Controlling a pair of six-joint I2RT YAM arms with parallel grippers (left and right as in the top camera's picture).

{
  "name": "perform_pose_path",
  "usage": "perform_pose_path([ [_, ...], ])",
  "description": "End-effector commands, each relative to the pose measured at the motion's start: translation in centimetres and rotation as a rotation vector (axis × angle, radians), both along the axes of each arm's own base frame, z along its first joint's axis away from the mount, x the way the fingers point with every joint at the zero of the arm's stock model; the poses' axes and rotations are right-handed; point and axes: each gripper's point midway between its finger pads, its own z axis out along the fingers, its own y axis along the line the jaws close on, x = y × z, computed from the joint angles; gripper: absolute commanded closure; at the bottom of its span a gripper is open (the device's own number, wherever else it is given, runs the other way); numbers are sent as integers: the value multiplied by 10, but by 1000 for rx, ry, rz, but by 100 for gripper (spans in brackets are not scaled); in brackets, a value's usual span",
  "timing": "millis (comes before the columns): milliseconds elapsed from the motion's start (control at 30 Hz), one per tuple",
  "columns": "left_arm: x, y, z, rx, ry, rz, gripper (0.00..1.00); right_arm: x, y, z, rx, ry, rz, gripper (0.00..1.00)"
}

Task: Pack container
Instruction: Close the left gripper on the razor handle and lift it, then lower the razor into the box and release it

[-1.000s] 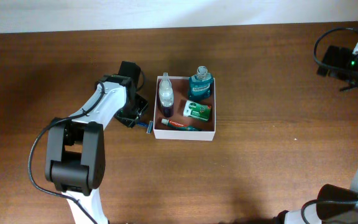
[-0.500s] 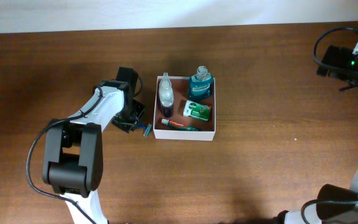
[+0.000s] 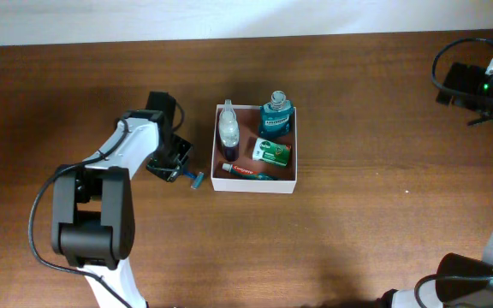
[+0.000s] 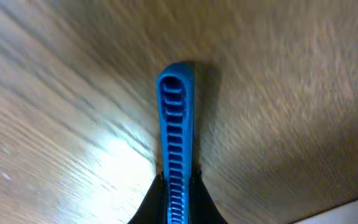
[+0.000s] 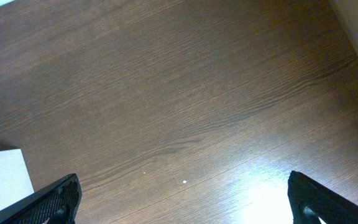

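The jaws of your left gripper (image 3: pixel 176 168) clench the blue razor (image 4: pixel 176 124) and have pulled back; the container (image 3: pixel 255 183) sits beyond their tips, its white wall now clear of the razor. On your right gripper (image 5: pixel 182 193) the jaws hang spread over open table (image 5: pixel 185 93).

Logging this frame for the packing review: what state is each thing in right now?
container, open-topped, four items inside
spray bottle, lying inside, left side
mouthwash bottle, inside, far right corner
green packet, flat inside
toothpaste tube, lying along near wall
razor, gripped, outside container
left gripper, shut on razor
right gripper, open, empty
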Motion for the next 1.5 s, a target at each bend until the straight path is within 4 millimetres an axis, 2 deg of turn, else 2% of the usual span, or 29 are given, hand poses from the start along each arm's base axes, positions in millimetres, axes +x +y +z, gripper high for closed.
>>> perform_pose_path([
  [0, 25, 29, 15, 51, -87, -124, 100, 2, -1, 0, 9, -6, -11, 2],
  [67, 47, 37, 37, 63, -176, -205, 100, 2, -1, 0, 9, -6, -11, 2],
  [100, 66, 42, 62, 80, -263, -284, 99, 2, -1, 0, 9, -6, -11, 2],
  [167, 89, 44, 95, 102, -377, -401, 100, 2, -1, 0, 9, -6, -11, 1],
  [233, 110, 38, 132, 114, -503, -550, 99, 2, -1, 0, 8, -7, -11, 1],
  [267, 122, 26, 161, 105, -609, -687, 100, 2, -1, 0, 9, -6, -11, 2],
  [367, 134, -7, 207, 38, -799, -912, 99, 2, -1, 0, 9, -6, -11, 1],
  [400, 135, -32, 233, -30, -916, -1020, 99, 2, -1, 0, 9, -6, -11, 2],
  [467, 131, -55, 250, -110, -1009, -1102, 99, 2, -1, 0, 9, -6, -11, 2],
  [533, 123, -75, 258, -184, -1070, -1177, 99, 2, -1, 0, 8, -7, -11, 1],
  [700, 91, -119, 265, -309, -1160, -1403, 99, 2, -1, 0, 9, -6, -11, 1],
  [900, 55, -160, 248, -338, -1093, -1596, 99, 2, -1, 0, 9, -6, -11, 2],
  [967, 49, -167, 239, -305, -1040, -1627, 99, 2, -1, 0, 8, -7, -11, 1],
  [1000, 44, -172, 226, -234, -961, -1662, 99, 2, -1, 0, 9, -6, -11, 2],
  [1233, 25, -182, 188, -6, -745, -1831, 98, 2, -1, 0, 9, -6, -11, 1],
  [1267, 24, -182, 185, 24, -724, -1843, 87, 2, -1, 0, 9, -6, -11, 1],
  [1300, 24, -182, 183, 55, -707, -1851, 72, 2, -1, 0, 9, -6, -11, 1],
  [1400, 26, -180, 182, 102, -685, -1860, 55, 2, -1, 0, 8, -7, -11, 1],
  [1433, 26, -180, 182, 102, -685, -1860, 46, 2, -1, 0, 9, -6, -11, 1],
  [1467, 26, -180, 182, 102, -685, -1858, 34, 2, -1, 0, 8, -7, -11, 1],
])
